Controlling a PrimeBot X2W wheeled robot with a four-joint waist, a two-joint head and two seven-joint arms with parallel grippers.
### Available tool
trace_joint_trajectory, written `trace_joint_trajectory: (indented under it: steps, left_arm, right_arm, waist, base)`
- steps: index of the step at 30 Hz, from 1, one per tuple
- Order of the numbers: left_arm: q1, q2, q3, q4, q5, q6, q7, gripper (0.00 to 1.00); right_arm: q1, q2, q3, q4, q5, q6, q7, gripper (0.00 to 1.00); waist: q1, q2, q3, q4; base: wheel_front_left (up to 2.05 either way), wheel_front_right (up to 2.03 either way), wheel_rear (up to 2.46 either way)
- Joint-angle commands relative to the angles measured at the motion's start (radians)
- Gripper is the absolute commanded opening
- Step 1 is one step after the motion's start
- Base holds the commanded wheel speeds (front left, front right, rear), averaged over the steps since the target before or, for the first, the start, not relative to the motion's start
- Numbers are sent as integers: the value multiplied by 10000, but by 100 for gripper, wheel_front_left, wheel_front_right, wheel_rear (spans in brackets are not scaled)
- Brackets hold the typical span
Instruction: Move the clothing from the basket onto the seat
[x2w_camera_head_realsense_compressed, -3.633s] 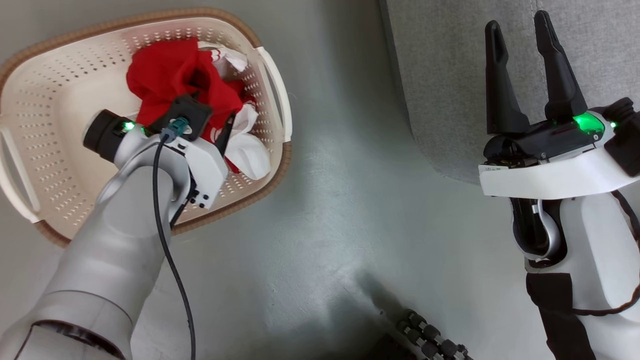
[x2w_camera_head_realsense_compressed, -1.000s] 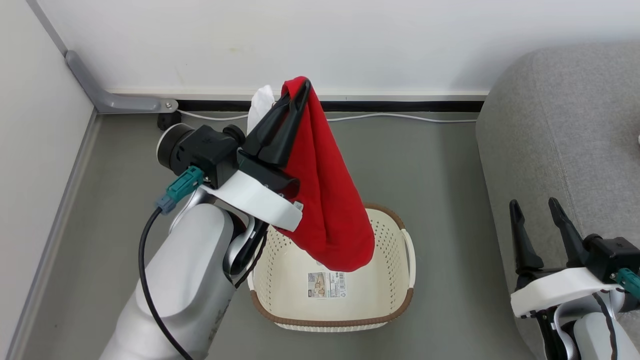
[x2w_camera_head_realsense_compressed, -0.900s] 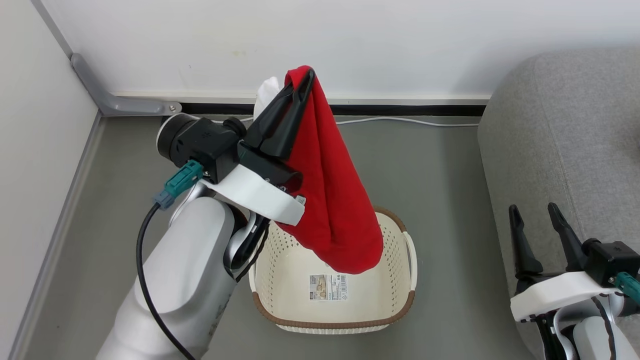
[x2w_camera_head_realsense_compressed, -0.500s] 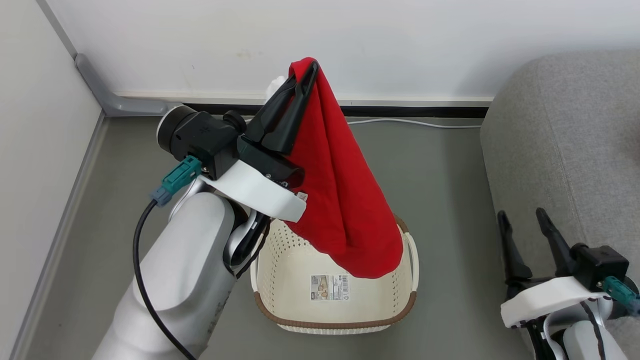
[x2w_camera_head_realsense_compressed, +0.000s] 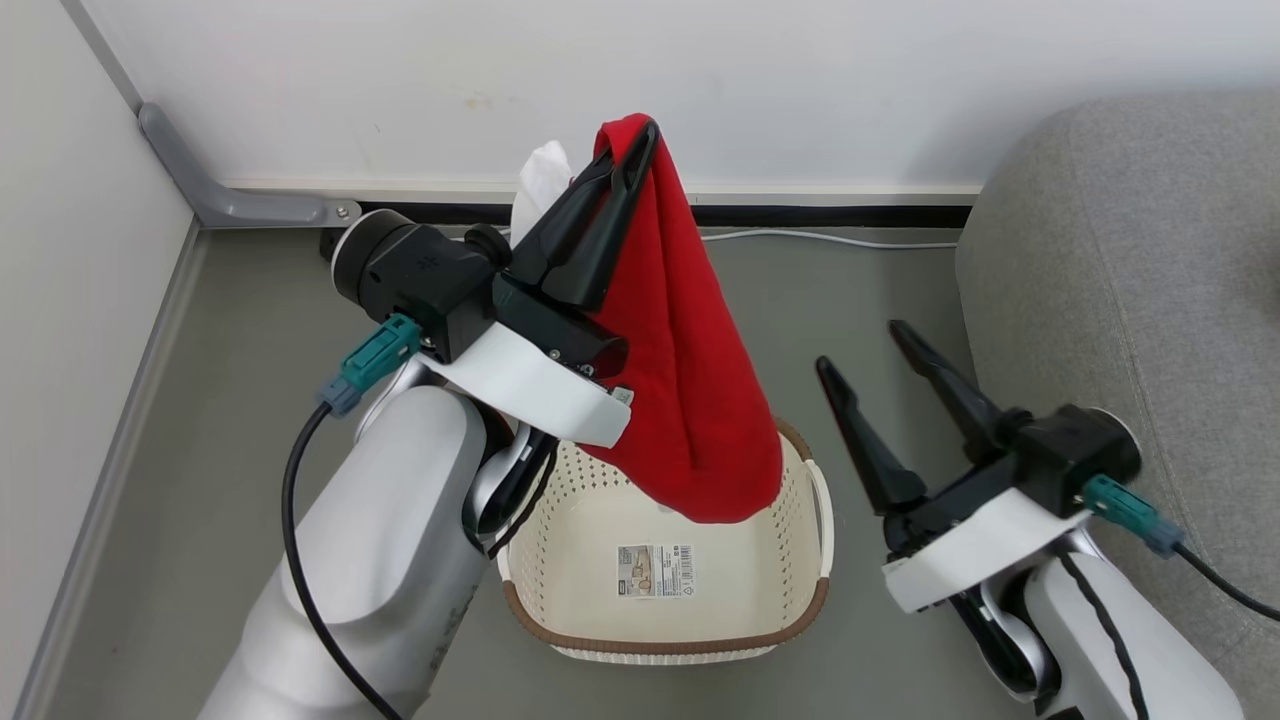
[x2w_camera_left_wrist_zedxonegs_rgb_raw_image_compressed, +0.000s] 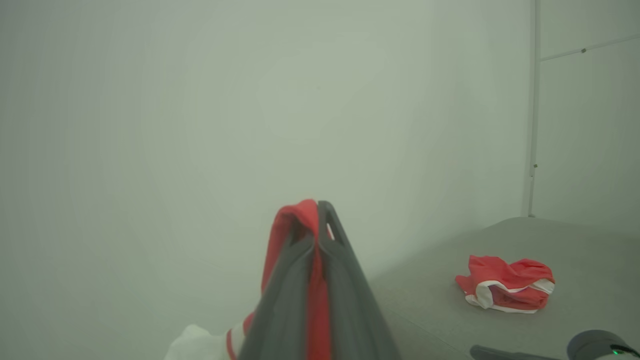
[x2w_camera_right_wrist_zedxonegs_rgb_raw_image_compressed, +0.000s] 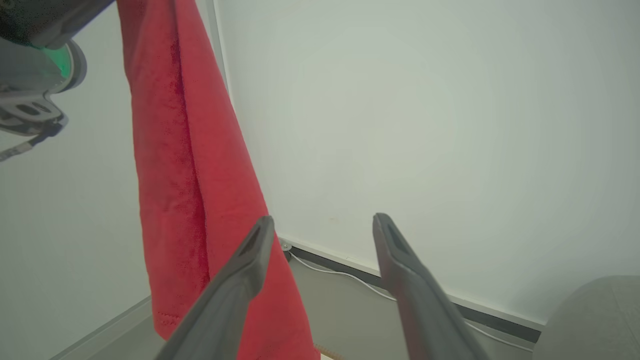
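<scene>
Now my right gripper (x2w_camera_head_realsense_compressed: 860, 347) has swung up from beside the sofa (x2w_camera_head_realsense_compressed: 1120, 250) toward the hanging red garment (x2w_camera_head_realsense_compressed: 690, 400), its fingers spread wide and empty, which looks like a two-handed carry. My left gripper (x2w_camera_head_realsense_compressed: 632, 150) is clamped on the garment's top fold. The cloth dangles over the basket (x2w_camera_head_realsense_compressed: 560, 540), just beside my right fingertips. A second red garment (x2w_camera_left_wrist_zedxonegs_rgb_raw_image_compressed: 507, 287) already lies on the sofa.

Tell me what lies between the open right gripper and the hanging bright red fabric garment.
Nothing. In the head view, bare grey floor shows through the gap between the right gripper and the bright red fabric garment.
</scene>
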Motion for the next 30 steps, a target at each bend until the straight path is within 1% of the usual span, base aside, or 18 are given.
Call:
trace_joint_trajectory:
  steps: [1, 8, 11, 16, 19, 20, 21, 22, 23, 26, 30]
  left_arm:
    - [-519, 150, 309, -314, -13, -11, -61, 0]
    - [-546, 71, 154, -396, -48, -11, -61, 0]
    - [-553, 48, 48, -429, -53, -11, -61, 0]
    - [-555, 22, -133, -484, -121, -11, -61, 0]
    - [-538, 14, -228, -482, -146, -11, -61, 0]
    - [-531, 11, -253, -473, -158, -11, -61, 0]
    - [-526, 9, -276, -467, -168, -11, -61, 0]
    - [-524, 7, -299, -462, -171, -11, -61, 0]
    - [-518, 6, -320, -456, -176, -11, -61, 0]
    - [-505, 3, -338, -447, -178, -11, -61, 0]
    - [-432, 0, -278, -440, -192, -11, -61, 0]
  right_arm:
    - [-338, -137, 394, -246, 163, 40, -59, 100]
    - [-1672, -817, 2634, 625, 1120, 40, -59, 100]
    - [-2222, -926, 3241, 1059, 1242, 40, -59, 100]
    - [-2878, -779, 4003, 1907, 1559, 40, -59, 100]
    - [-3230, -566, 4515, 2527, 1846, 40, -59, 100]
    - [-3336, -470, 4648, 2719, 1957, 40, -59, 70]
    - [-3443, -374, 4732, 2872, 2050, 40, -59, 44]
    - [-3531, -299, 4833, 2994, 2117, 40, -59, 7]
    - [-3597, -220, 4893, 3061, 2208, 40, -59, 0]
    - [-3707, -125, 4861, 3065, 2271, 40, -59, 0]
    - [-3655, -104, 4517, 2905, 2224, 40, -59, 0]
  waist:
    - [0, 0, 2, 6]
    - [0, 0, 50, 100]
    - [0, 0, 70, 157]
    - [0, 0, 103, 228]
    - [0, 0, 131, 248]
    - [0, 0, 141, 253]
    - [0, 0, 154, 261]
    - [0, 0, 164, 271]
    - [0, 0, 174, 278]
    - [0, 0, 198, 277]
    - [0, 0, 237, 221]
  base:
    - [0, 0, 0]
    - [0, 0, 0]
    - [0, 0, 0]
    - [0, 0, 0]
    - [0, 0, 0]
    - [0, 0, 0]
    - [0, 0, 0]
    - [0, 0, 0]
    - [0, 0, 0]
    - [0, 0, 0]
    - [0, 0, 0]
